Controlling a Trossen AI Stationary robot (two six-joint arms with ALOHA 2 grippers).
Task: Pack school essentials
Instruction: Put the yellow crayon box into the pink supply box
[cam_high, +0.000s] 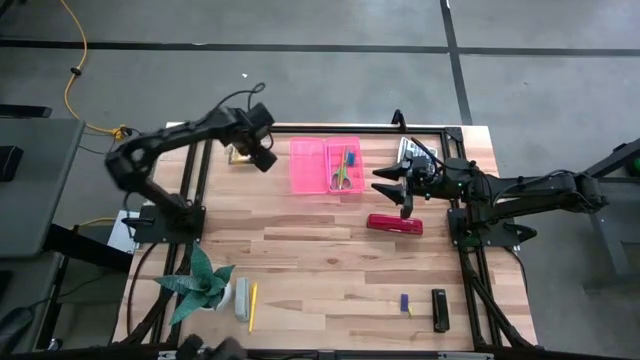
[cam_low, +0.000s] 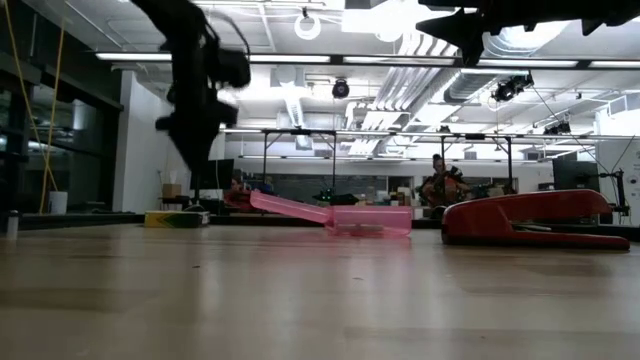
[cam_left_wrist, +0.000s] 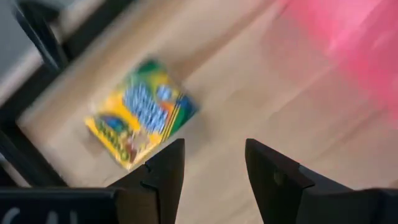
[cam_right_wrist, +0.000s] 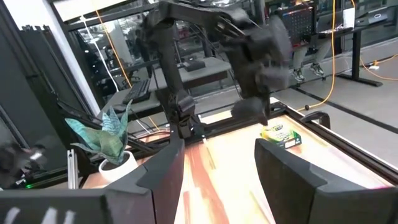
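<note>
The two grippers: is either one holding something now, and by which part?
Nothing is held. The left gripper is open above the table near the crayon box; the right gripper is open and empty too.

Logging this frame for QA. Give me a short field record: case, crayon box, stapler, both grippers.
pencil case: pink, lid open, far middle of table, scissors inside
crayon box: flat on the wood by the far left edge, outside the case
stapler: red, on table near the case
left gripper: open, empty, above the crayon box
right gripper: open, empty, raised beside the case
</note>
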